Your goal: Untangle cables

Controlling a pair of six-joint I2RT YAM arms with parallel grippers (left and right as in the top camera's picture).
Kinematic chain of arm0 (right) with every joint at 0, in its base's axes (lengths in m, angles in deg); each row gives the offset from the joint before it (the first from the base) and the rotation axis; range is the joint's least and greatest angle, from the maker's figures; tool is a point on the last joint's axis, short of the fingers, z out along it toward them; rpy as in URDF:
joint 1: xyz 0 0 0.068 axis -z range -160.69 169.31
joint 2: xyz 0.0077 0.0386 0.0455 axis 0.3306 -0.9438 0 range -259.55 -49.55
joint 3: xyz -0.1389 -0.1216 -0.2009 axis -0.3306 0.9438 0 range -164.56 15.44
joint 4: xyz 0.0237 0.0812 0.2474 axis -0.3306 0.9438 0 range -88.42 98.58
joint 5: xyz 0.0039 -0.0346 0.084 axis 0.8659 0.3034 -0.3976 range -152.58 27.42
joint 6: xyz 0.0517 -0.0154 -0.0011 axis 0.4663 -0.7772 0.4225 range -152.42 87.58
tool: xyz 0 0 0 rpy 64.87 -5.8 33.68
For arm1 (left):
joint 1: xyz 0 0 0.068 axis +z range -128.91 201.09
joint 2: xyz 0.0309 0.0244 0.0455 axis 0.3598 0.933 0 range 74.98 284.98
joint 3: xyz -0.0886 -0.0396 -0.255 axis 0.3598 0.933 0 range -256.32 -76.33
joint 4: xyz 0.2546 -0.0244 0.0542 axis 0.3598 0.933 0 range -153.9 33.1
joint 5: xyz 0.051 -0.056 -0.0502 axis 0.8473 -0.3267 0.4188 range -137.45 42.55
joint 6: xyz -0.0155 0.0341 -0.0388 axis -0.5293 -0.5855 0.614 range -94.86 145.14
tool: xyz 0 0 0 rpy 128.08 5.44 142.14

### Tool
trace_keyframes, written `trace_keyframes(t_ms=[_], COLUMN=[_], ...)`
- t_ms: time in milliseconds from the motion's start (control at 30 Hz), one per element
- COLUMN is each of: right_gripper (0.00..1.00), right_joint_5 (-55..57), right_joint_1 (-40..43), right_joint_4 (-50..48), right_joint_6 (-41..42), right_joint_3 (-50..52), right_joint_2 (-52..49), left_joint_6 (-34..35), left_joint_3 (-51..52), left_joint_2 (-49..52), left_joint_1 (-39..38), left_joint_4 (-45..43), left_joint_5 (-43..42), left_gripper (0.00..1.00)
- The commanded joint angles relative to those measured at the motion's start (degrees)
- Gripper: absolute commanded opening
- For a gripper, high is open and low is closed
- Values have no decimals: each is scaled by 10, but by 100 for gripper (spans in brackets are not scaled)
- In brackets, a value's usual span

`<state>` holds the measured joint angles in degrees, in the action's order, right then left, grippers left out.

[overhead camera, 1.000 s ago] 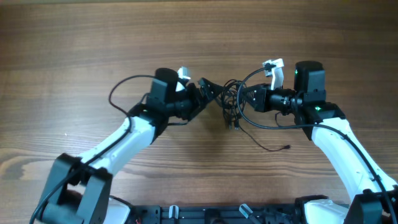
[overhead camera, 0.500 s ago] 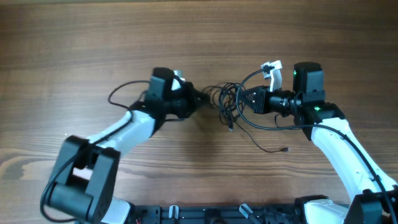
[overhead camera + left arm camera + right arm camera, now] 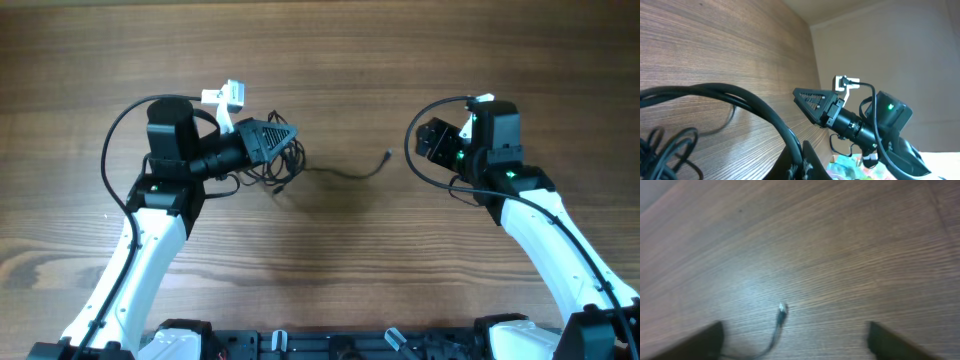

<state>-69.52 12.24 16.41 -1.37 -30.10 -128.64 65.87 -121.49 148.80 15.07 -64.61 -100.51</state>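
Wooden table (image 3: 320, 60): brown grain, broad and flat under both arms.
Left gripper (image 3: 291, 133): fingers pinched fully together, clamped on the cables (image 3: 270, 172), tips pointing toward the other arm.
Right gripper (image 3: 432, 140): fingers (image 3: 700, 342) spread wide, gripping nothing, bare wood between them.
Cables: thin black cords in a knotted bunch, gathered right at the left fingertips and just beneath them; their loops crowd the left wrist view.
Loose strand (image 3: 340, 172): leads out of the bunch along the table toward the right fingers.
Plug end (image 3: 782, 309): small and silvery, lying on the wood ahead of the open right fingers, between them, touching neither.
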Motion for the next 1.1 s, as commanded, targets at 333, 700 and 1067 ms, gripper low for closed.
trace_keyframes(t_ms=[333,700,1067], right_gripper=[100,100,100], right_joint_5=[25,25,25], right_joint_1=[0,0,0], right_joint_4=[32,32,30], right_joint_6=[10,10,14], right_joint_3=[-1,-1,-1], right_joint_2=[-2,-2,-2], left_joint_6=[-43,-43,0], left_joint_3=[-1,-1,-1], left_joint_2=[-3,-3,0], left_joint_1=[1,2,-57], left_joint_4=[5,5,-203], left_joint_5=[2,45,21], left_gripper=[4,4,4])
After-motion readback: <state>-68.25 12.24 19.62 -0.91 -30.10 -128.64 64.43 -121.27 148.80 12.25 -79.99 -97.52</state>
